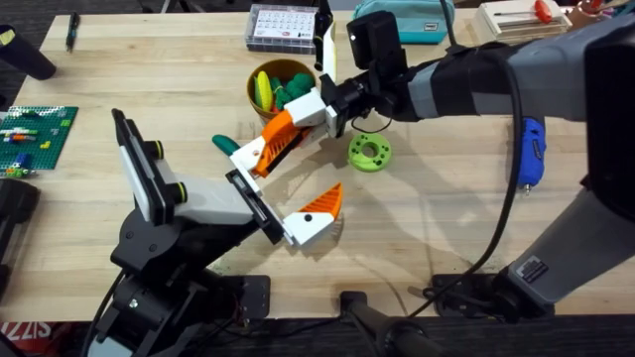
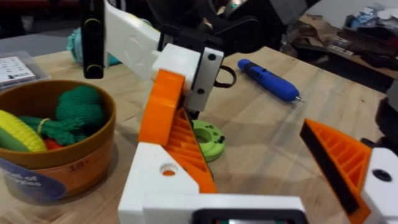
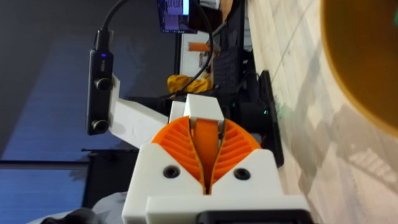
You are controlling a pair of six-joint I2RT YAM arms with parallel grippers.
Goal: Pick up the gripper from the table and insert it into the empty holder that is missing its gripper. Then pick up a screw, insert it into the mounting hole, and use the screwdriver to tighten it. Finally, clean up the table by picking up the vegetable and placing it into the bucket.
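Gripper point(image 1: 270, 149) clamped in right end effector point(image 1: 294, 127) beside holder point(image 1: 248, 203).

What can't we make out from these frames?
- Whether the gripper is fully seated in the holder: the joint's inside is hidden by the holder in the left wrist view and too small overhead.
- Screws in the clear box: too small overhead.
- Lower contents of the bucket: hidden under the top vegetables, left wrist and overhead.
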